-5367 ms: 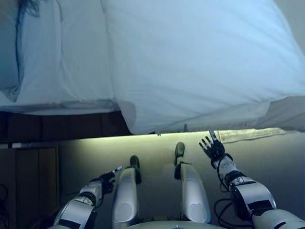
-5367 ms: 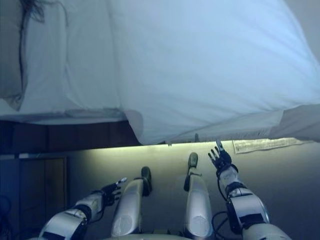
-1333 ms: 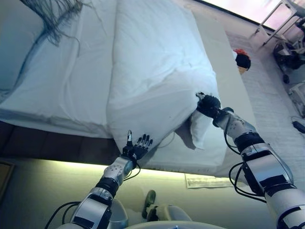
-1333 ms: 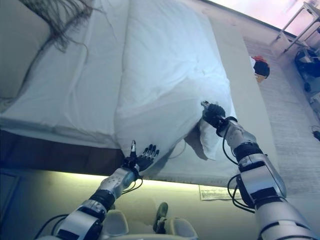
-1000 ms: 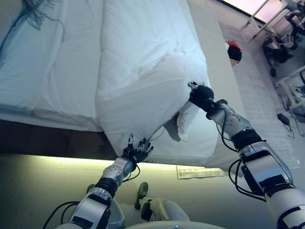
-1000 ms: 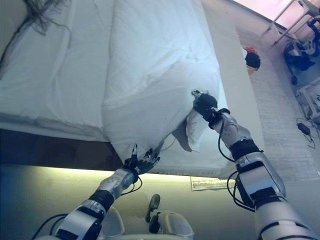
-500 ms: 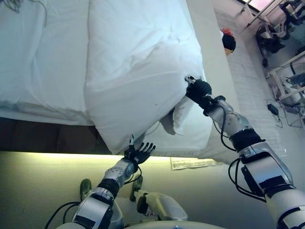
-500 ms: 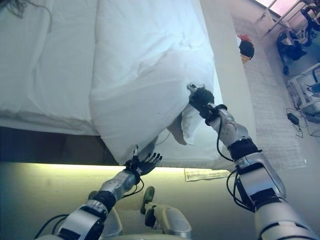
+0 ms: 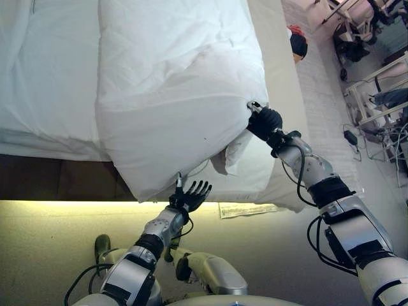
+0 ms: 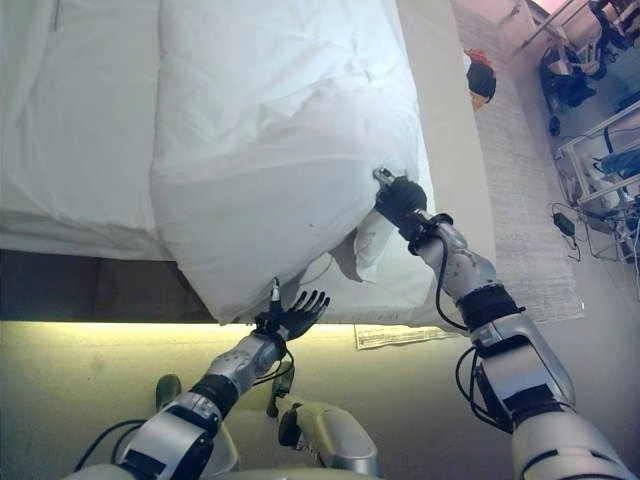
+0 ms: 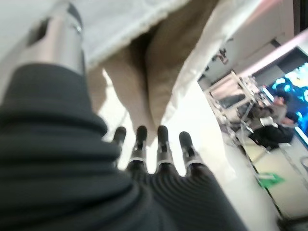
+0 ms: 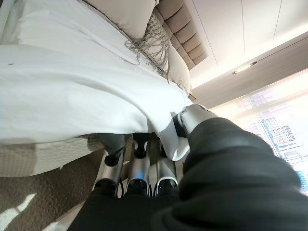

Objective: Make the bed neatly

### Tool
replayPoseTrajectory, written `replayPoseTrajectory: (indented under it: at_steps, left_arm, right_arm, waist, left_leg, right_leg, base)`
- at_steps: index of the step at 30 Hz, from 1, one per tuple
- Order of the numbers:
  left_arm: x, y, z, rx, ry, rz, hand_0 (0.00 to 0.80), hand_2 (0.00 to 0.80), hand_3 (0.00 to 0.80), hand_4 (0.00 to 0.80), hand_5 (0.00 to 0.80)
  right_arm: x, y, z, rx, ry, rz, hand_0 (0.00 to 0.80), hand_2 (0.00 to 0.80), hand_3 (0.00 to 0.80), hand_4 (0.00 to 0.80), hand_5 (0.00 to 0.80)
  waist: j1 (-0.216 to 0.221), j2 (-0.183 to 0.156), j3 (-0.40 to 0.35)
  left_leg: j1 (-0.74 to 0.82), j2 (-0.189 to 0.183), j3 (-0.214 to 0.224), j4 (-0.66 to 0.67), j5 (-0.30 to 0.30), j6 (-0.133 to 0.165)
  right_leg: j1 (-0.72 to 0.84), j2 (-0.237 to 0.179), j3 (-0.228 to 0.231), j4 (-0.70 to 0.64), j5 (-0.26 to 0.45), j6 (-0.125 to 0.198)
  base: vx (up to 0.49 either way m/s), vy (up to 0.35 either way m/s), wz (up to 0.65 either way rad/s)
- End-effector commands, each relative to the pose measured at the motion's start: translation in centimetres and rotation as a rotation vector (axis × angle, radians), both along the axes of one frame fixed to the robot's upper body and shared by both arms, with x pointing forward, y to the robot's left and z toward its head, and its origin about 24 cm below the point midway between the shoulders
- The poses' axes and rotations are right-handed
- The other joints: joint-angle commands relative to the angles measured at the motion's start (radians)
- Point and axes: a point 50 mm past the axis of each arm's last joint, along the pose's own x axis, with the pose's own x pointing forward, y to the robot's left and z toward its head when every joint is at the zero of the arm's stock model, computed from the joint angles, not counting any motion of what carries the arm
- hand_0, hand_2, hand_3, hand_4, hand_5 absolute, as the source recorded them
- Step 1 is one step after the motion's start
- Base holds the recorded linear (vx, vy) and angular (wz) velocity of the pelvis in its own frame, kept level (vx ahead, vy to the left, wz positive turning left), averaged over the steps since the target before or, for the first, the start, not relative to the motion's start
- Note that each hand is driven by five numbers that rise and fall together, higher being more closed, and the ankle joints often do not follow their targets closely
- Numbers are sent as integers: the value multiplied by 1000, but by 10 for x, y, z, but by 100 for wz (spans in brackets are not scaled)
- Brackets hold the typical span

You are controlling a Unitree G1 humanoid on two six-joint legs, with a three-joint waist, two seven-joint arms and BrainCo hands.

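Note:
A thick white duvet [image 9: 172, 95] lies across the bed, and its near corner hangs over the bed's side. My right hand [image 9: 264, 122] is shut on the duvet's edge and holds it up off the mattress [image 9: 258, 172]. In the right wrist view its fingers [image 12: 137, 168] and thumb are curled round the white cloth [image 12: 72, 96]. My left hand [image 9: 190, 196] is open with straight fingers, just under the hanging corner. I cannot tell if it touches the cloth. The left wrist view shows its straight fingers [image 11: 159, 144] under the duvet's fold.
A dark bed base [image 9: 57, 178] runs below the mattress, with a lit strip under it. A rug lies on the floor by the bed. A red and dark object [image 9: 296, 43] and wheeled carts [image 9: 382, 83] stand to the right. Pillows [image 12: 130, 14] lie at the bed's head.
The camera has turned, so the whole picture has shifted. My right hand has closed on the duvet's edge. My left hand stays open and is now closer to the hanging corner.

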Motion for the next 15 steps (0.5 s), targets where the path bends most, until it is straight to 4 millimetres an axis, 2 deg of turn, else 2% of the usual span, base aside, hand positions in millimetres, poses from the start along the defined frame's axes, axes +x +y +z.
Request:
replayPoseTrajectory:
  at_steps: [1, 3, 9, 15]
  left_arm:
    - [24, -34, 43, -135, -252, 27, 0, 0, 0, 0, 0]
    - [33, -24, 53, -140, -320, 93, 0, 0, 0, 0, 0]
    - [61, 26, 96, -115, -555, 433, 0, 0, 0, 0, 0]
    - [67, 57, 125, -90, -676, 654, 0, 0, 0, 0, 0]
  right_arm:
    - [-6, -15, 67, 40, -285, 39, 800, 800, 800, 800, 800]
    - [-6, -20, 63, 37, -273, 36, 800, 800, 800, 800, 800]
    - [-9, -29, 49, 61, -244, 30, 800, 800, 800, 800, 800]
    - [-12, -33, 42, 83, -235, 22, 800, 800, 800, 800, 800]
  waist:
    - [-7, -1, -20]
    - [-8, -3, -20]
    - [3, -15, -26]
    - [25, -33, -28]
  left_leg:
    - [3, -15, 32, -40, -4, 46]
    - [0, -14, 32, -39, -3, 44]
    - [-1, -10, 13, -36, -8, 36]
    - [-2, -15, -10, -43, -14, 33]
  right_leg:
    - [28, -43, 11, 83, -100, 102]
    - [27, -42, 8, 85, -103, 102]
    - [34, -35, -2, 91, -118, 100]
    - [43, -29, -23, 87, -125, 100]
  base:
    - [-13, 45, -2]
    - [-10, 35, -5]
    - [4, 0, 1]
    - [3, 12, 7]
